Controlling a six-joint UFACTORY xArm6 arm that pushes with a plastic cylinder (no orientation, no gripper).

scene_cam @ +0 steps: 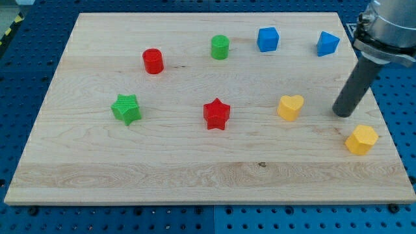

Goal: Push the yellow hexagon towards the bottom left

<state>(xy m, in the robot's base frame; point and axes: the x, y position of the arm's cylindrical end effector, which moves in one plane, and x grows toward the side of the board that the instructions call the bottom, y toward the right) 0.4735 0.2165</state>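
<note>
The yellow hexagon (361, 139) lies near the board's right edge, toward the view's bottom right. My tip (342, 114) rests on the board just above and to the left of it, a small gap apart. A yellow heart (290, 107) lies to the left of my tip.
A red star (216, 114) and a green star (126, 108) lie across the middle. A red cylinder (153, 61), a green cylinder (220, 47), a blue cube (267, 39) and a blue block (327, 43) lie along the top. The wooden board (195, 175) sits on a blue pegboard.
</note>
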